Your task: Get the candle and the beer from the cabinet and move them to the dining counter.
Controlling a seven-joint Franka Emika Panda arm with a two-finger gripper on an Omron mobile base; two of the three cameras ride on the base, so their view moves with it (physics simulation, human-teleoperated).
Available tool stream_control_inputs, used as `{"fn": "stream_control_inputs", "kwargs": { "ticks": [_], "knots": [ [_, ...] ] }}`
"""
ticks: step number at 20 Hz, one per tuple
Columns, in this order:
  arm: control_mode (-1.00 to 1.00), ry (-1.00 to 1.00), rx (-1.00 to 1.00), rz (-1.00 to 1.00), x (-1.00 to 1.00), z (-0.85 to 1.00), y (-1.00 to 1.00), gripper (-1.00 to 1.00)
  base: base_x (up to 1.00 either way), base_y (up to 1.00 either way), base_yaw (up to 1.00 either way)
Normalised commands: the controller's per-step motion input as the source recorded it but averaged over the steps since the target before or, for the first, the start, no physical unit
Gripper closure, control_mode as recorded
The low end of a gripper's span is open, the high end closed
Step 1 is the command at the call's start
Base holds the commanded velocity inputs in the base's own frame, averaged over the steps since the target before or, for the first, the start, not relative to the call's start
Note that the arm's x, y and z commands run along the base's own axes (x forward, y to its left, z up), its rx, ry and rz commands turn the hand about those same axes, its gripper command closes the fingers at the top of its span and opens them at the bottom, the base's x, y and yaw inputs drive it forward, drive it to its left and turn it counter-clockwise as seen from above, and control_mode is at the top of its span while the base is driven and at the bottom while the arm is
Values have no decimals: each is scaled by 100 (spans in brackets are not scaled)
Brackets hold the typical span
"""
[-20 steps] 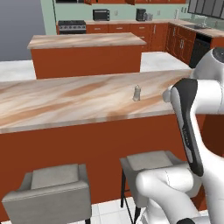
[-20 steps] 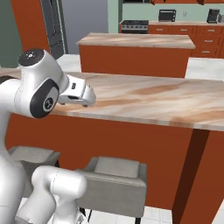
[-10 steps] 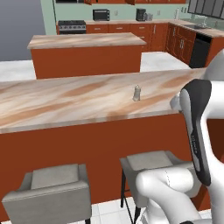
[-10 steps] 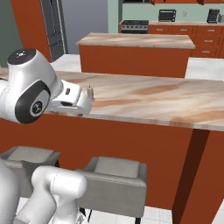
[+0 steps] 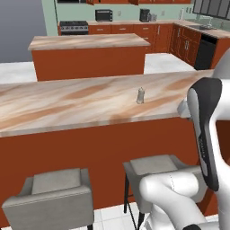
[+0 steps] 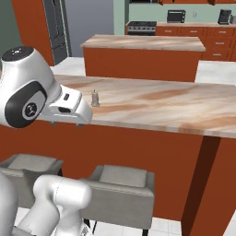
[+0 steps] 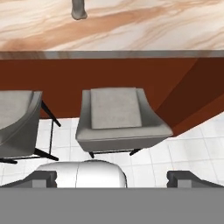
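The candle [image 5: 140, 95], a small pale stubby cylinder, stands upright on the dining counter [image 5: 67, 103], apart from the arm. It also shows as the candle [image 6: 95, 98] on the counter [image 6: 175, 106] and at the top of the hand view as the candle [image 7: 78, 9] on the counter [image 7: 153, 26]. My gripper [image 6: 67, 123] hangs at the counter's near edge, pointing down over the stools. In the hand view the gripper [image 7: 114, 179] is open with nothing between its fingertips [image 7: 41, 178]. The beer and the cabinet are out of view.
Two grey stools [image 5: 54, 193] [image 5: 157, 170] stand against the counter's red-brown base, right below the hand; one stool [image 7: 116, 113] sits in the middle of the hand view. A stool-less island [image 5: 87, 42] stands behind the counter, with low cabinets and appliances along the far wall.
The arm has drawn back from the candle toward the counter's near edge and dropped a little. The jaws stay wide open. The candle has not moved.
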Motion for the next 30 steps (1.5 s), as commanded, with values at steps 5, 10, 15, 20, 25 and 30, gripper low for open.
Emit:
{"fn": "stream_control_inputs", "kwargs": {
  "ticks": [5,10,15,20,25,30],
  "knots": [
    [-100,1,0,0,-19,0,0,-100,0,0,0],
    [100,0,0,0,-6,0,0,-100,-6,0,0],
    [100,0,0,0,0,0,0,-100,-45,-20,0],
    [100,0,0,0,0,0,0,-100,-88,-93,0],
    [100,0,0,0,0,0,0,-100,-62,-100,-8],
    [100,0,0,0,0,0,0,-100,-30,-100,-6]
  ]
}}
